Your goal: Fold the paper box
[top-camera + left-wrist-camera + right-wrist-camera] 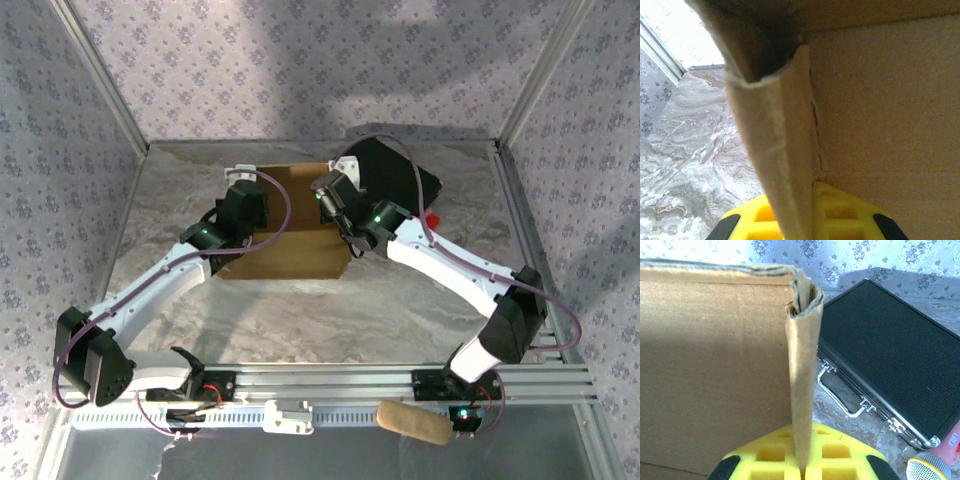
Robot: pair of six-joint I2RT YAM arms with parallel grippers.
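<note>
Paper box (295,250) sits mid-table, tan cardboard, walls half up, and both arms are on it. Left gripper (242,190) is pinched on the box's left wall; from the left wrist, the doubled-over flap runs straight down between the yellow pads (845,215). Right gripper (335,200) matches it on the right wall, clamped tight on a folded edge.

Underneath, a creased grey marbled sheet (300,320) covers the table. Pale floral walls (300,60) close in on three sides, with aluminium posts (100,75) at the corners.

A black case (405,185) lies just behind the box's right corner, crowding that side, with its metal handle (840,395) facing the cardboard. There's something red (432,218) beside the case, a capped tube perhaps, hard to say. At the near edge are the mounting rail (400,380) and a tan roll (413,422).
</note>
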